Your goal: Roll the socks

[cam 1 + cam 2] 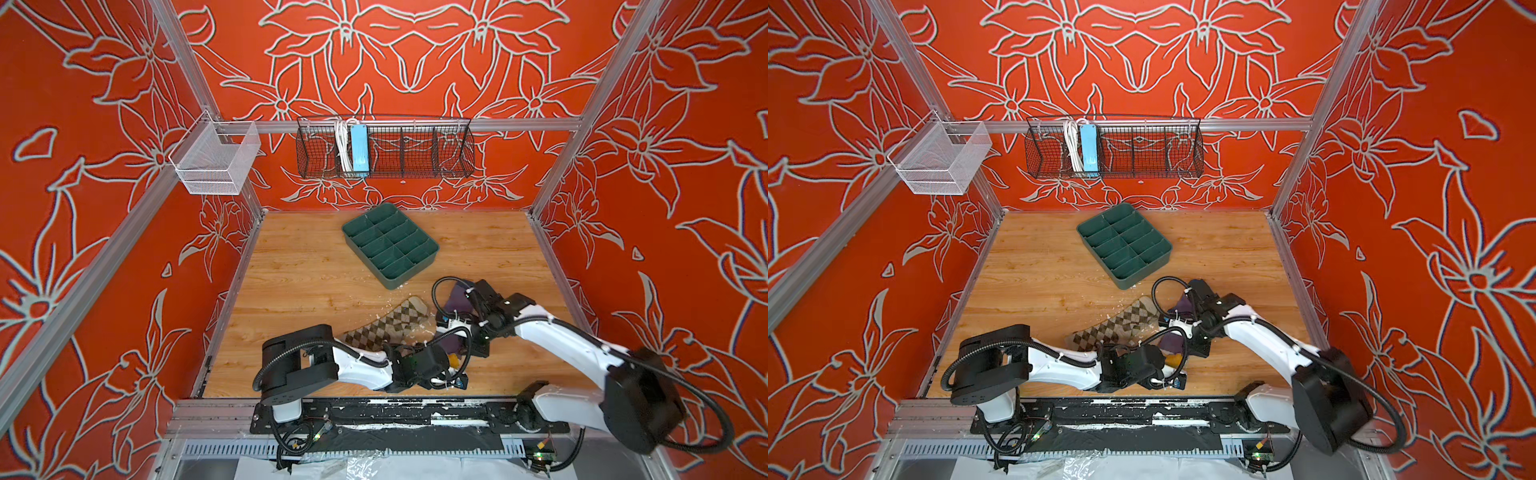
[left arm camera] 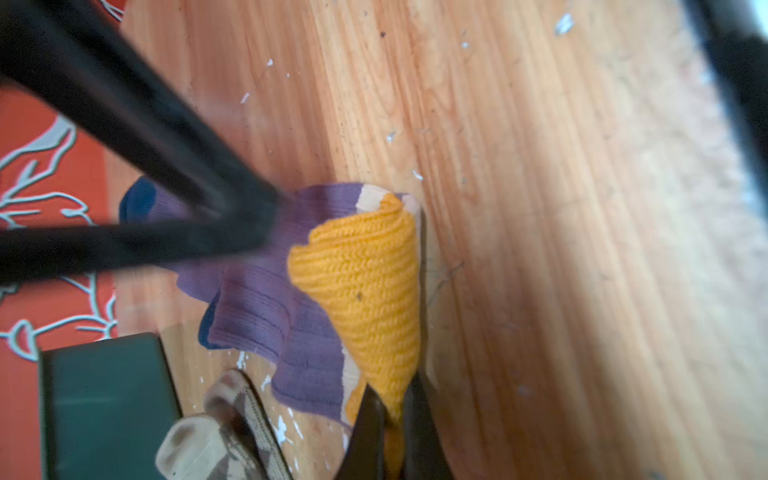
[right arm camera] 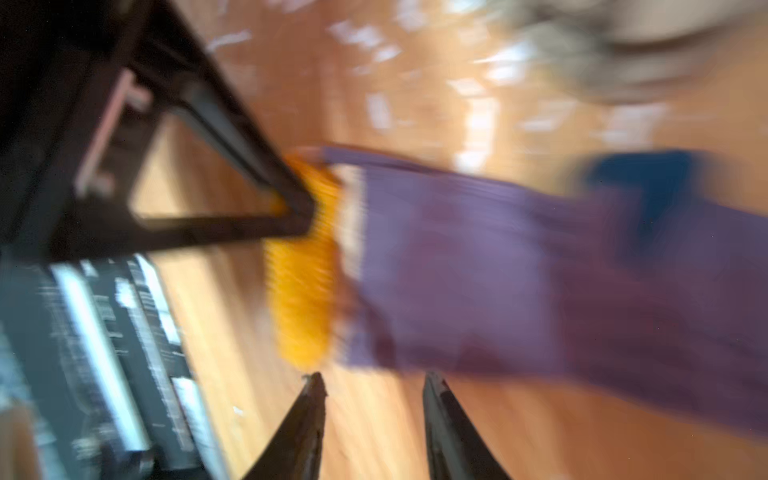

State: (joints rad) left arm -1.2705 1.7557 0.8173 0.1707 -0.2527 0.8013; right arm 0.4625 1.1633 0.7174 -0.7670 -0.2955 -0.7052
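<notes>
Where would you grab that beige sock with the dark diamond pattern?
Probably its rounded toe end, from above, on the green divided tray's side. The beige argyle sock lies flat on the wooden table with that end uncovered; its cuff end is partly hidden by the arm whose left gripper pinches the yellow-cuffed purple sock.

The wooden bench (image 1: 291, 270) carries a green divided tray (image 1: 411, 272) well beyond the left claw (image 2: 392, 411) and right claw (image 3: 372, 380). A beige argyle sock (image 1: 386, 328) lies flat beside the left claw. A purple sock (image 2: 257, 307) lies with its cuff end at both claws, and white flecks (image 2: 282, 428) lie nearby.
</notes>
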